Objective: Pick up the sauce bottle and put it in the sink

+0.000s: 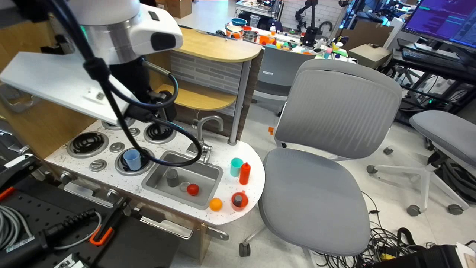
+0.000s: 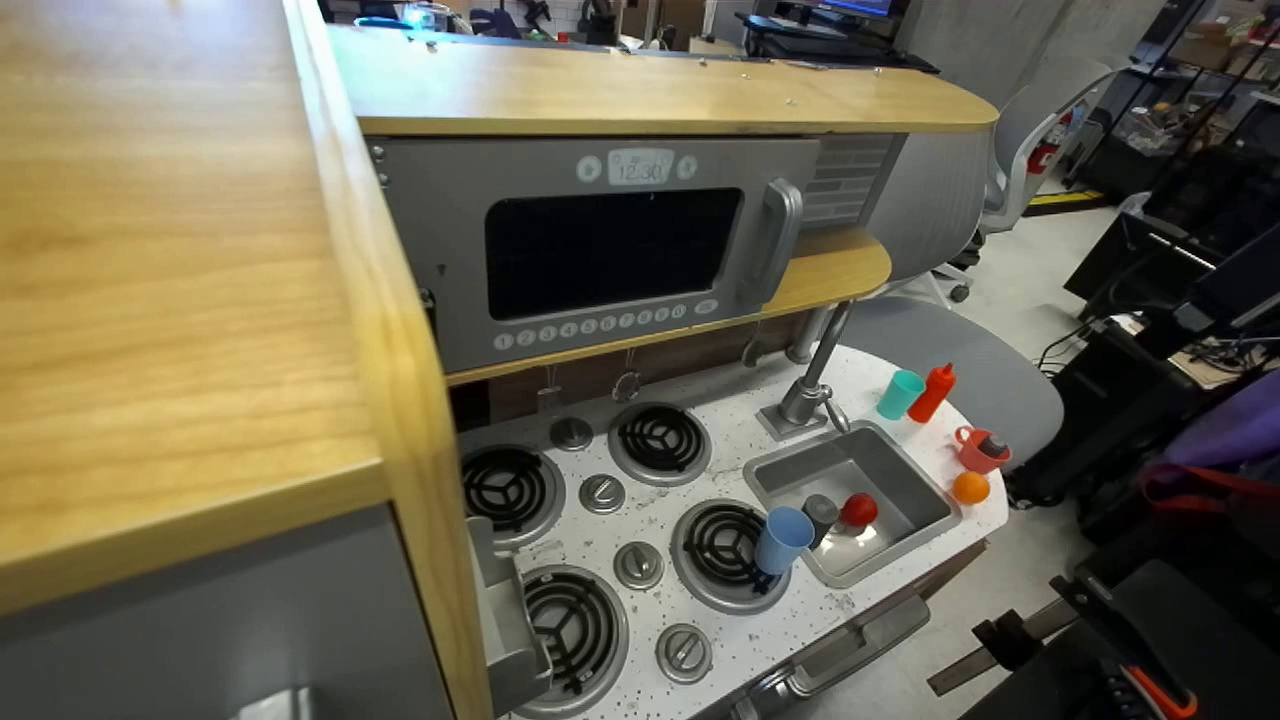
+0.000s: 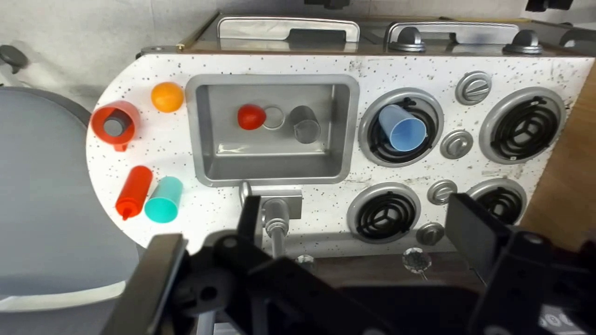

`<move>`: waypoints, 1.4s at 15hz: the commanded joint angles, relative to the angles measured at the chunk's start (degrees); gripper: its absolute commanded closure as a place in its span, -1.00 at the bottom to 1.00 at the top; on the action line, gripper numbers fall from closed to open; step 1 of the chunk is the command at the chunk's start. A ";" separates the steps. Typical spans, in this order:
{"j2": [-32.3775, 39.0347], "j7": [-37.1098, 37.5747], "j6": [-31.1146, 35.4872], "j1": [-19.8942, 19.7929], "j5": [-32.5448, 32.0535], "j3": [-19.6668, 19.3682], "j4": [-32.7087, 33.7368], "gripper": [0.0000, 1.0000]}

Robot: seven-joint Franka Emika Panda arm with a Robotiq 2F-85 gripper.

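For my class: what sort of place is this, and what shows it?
Most likely a robotics lab: a robot arm hangs above what looks like a toy kitchen with a small sink, and a computer monitor stands in the background.

The small upright red-orange sauce bottle (image 1: pixel 244 175) looks like smooth plastic, as does the small turquoise cup (image 3: pixel 164 200). The small round red piece (image 3: pixel 251 117) looks glossy. The rectangular grey metal sink (image 3: pixel 274 79) has a soft sheen, and the curved silver metal faucet (image 1: pixel 200 132) catches light. The speckled white worktop (image 3: pixel 209 204) appears smooth. The pale wooden cabinet top (image 2: pixel 180 250) shows its grain. The grey chair (image 1: pixel 316 201) has a matt, cloth-like seat (image 1: pixel 316 216) and a ribbed back (image 1: pixel 338 111).
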 commanded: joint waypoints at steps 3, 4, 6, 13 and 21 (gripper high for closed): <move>9.70 -1.16 -1.93 -2.90 1.53 0.90 10.28 -1.00; 10.79 -1.03 -1.77 -3.58 1.41 1.10 11.36 -1.00; 12.40 -0.97 -2.27 -5.25 1.34 1.24 13.78 -1.00; 17.08 -0.04 -0.80 -10.87 1.03 1.06 21.04 -1.00; 27.77 20.98 -0.21 -13.58 4.73 2.06 31.29 -1.00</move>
